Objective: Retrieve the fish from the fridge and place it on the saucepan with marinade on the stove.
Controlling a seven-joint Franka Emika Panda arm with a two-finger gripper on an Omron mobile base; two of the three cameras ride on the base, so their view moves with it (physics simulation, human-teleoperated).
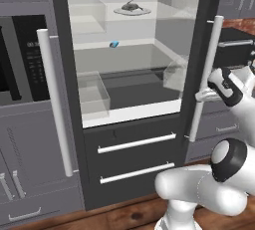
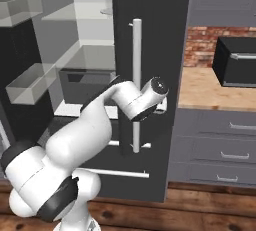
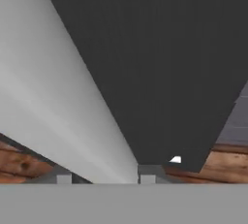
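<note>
The fridge stands open, its white inside lit. On an upper shelf the small dark grey fish lies on a round white plate. My gripper is at the right-hand door, shut on its long silver handle, low on the bar. In the hand view the handle runs between my fingertips against the dark door face. The saucepan, the marinade and the stove are out of view.
A tiny blue object lies on the middle shelf. Clear bins and two bottom drawers sit below. The left door's handle and a black wall oven are at left. A black toaster oven stands on the wooden counter.
</note>
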